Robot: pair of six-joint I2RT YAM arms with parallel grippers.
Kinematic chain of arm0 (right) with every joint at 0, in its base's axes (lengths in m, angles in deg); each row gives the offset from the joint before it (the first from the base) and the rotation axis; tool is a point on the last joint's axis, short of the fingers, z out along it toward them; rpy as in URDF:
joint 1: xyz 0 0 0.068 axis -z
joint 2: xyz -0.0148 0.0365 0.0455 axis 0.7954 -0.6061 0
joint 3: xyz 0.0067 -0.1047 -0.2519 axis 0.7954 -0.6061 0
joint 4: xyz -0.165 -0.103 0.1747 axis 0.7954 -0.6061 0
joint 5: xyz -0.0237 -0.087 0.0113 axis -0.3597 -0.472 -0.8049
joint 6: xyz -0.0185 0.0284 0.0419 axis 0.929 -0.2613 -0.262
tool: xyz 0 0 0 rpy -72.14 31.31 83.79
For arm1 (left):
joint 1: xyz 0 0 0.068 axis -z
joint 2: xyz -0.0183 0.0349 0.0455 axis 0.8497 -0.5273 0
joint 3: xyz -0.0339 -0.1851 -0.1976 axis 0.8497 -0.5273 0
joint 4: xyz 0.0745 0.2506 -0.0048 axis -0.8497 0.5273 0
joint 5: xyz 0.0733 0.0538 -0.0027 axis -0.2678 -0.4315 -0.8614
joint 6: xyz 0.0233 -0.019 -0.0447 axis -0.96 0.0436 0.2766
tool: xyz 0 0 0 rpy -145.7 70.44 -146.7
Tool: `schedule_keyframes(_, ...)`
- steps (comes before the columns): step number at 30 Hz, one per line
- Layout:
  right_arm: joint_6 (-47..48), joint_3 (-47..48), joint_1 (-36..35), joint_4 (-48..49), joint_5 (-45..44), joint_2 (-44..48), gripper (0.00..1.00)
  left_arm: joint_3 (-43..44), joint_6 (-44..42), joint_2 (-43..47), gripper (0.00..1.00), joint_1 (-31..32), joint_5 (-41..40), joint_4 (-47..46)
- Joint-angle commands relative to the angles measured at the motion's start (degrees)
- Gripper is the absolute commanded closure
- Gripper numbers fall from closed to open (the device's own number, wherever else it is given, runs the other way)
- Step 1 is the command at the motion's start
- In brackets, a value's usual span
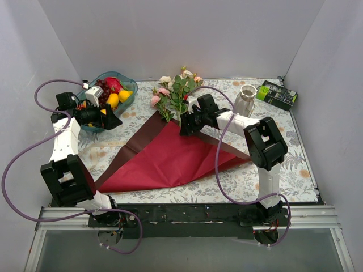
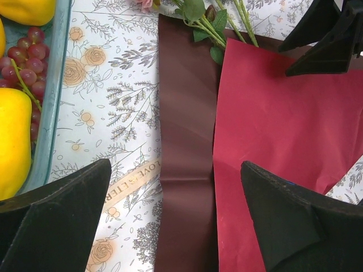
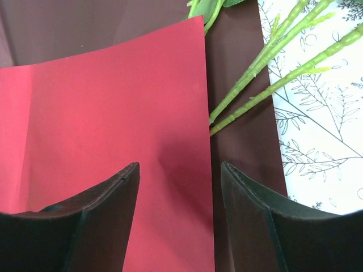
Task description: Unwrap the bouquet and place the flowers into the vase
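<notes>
The flowers (image 1: 176, 90) lie on the table (image 1: 283, 170) at 12 o'clock, their stems (image 3: 266, 62) on the top edge of the opened paper (image 1: 164, 158). The vase (image 1: 245, 100) stands upright at 2 o'clock, well apart from them. The right claw (image 3: 180, 165) hovers over the paper beside the stems, partly open and holding nothing. The left claw (image 1: 113, 120) gapes wide and empty by the bowl (image 2: 57, 85) at 10 o'clock.

The paper (image 1: 170, 161) is red and maroon, the tablecloth (image 1: 298, 170) floral-printed.
</notes>
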Motion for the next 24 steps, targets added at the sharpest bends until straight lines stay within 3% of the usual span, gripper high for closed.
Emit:
schedule_keyframes(1,-0.22,-1.24,0.43,2.4,2.73,-1.19,0.35,0.08,-0.82,2.53,0.02,0.04,0.39,-0.72)
schedule_keyframes(7,-0.49,-4.23,0.35,3.72,4.4,-0.23,0.58,0.78,-0.74,2.44,0.02,0.04,0.12,-0.72)
schedule_keyframes(10,-0.4,-4.67,0.43,3.63,4.76,0.12,0.75,0.87,-1.0,2.7,0.02,0.13,0.04,-0.63)
schedule_keyframes(12,-0.49,-4.32,0.43,3.46,4.76,0.48,0.97,0.52,-1.88,3.23,0.02,-0.05,0.3,-0.81)
schedule_keyframes(24,0.65,0.08,0.35,-0.24,6.34,8.99,0.99,-0.8,-1.71,4.37,0.02,0.04,0.74,-1.6)
